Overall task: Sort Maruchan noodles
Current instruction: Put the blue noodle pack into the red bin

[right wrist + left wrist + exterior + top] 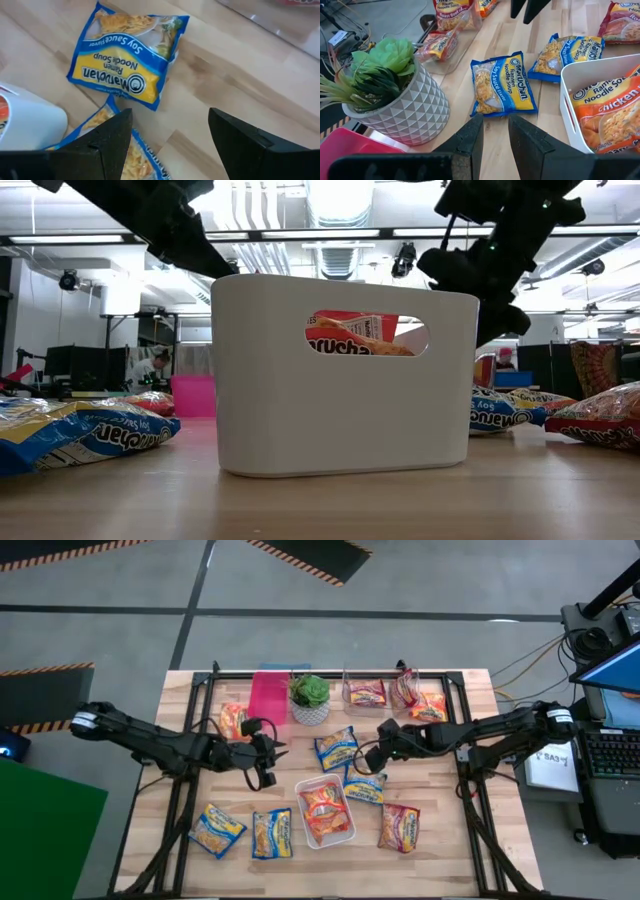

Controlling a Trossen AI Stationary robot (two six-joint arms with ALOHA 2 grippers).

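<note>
The right end effector (374,753), fingers spread wide and empty, hovers at centre frame beside the blue soy-sauce Maruchan packet (337,749). It should descend squarely and pinch one crinkled edge. The left end effector (275,757) waits, fingers narrow.

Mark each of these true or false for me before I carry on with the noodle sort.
1. The right gripper is open with nothing between its fingers. True.
2. The white bin is empty. False: it holds orange chicken-flavour packets.
3. A blue soy sauce packet lies flat on the table near the potted plant. True.
4. The left gripper is clamped on a blue packet. False: nothing sits between its fingers, which stand a little apart above the bare table.
5. The pink bin stands at the table's near edge beside the white bin. False: it is at the far edge next to the potted plant.
</note>
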